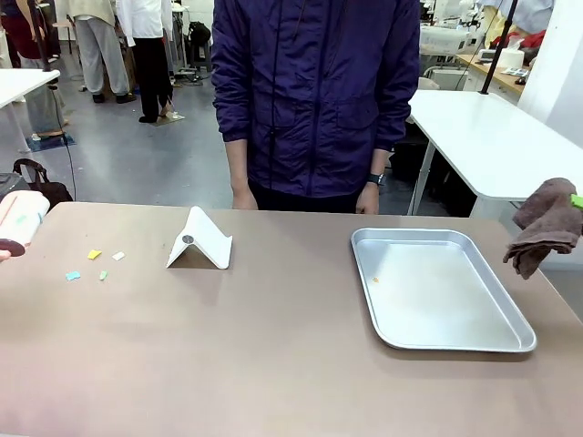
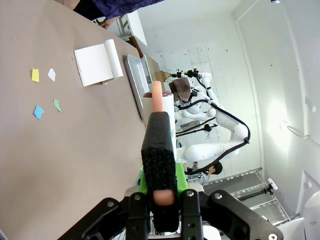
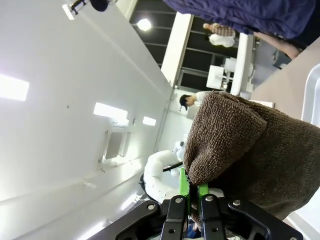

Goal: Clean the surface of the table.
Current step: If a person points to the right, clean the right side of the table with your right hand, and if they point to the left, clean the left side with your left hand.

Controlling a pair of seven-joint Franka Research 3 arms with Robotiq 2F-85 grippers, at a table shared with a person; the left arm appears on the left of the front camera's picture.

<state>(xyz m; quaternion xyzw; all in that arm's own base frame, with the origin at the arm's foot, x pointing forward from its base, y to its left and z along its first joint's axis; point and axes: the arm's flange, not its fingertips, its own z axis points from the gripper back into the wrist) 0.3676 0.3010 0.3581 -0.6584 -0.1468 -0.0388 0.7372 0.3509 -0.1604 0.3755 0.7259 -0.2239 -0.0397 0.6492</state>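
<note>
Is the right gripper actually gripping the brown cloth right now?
Yes: the right gripper is shut on a fold of the brown cloth, which hangs bunched from it.

- The roller (image 1: 20, 224) is running off the left edge of the front view, so only part of it is showing.
- The brown cloth (image 1: 549, 223) is being cropped by the right edge there. In the right wrist view it is draping over the right gripper (image 3: 192, 189), burying the fingertips, and is spilling past the right edge.
- The person (image 1: 314, 91) is being cut off at the top, with both hands dipping partly behind the far edge of the table (image 1: 273, 364).
- A speck (image 1: 374, 279) is lying in the tray (image 1: 437, 300), too small to identify.
- In the left wrist view the roller is blocking part of the tray behind it.
</note>
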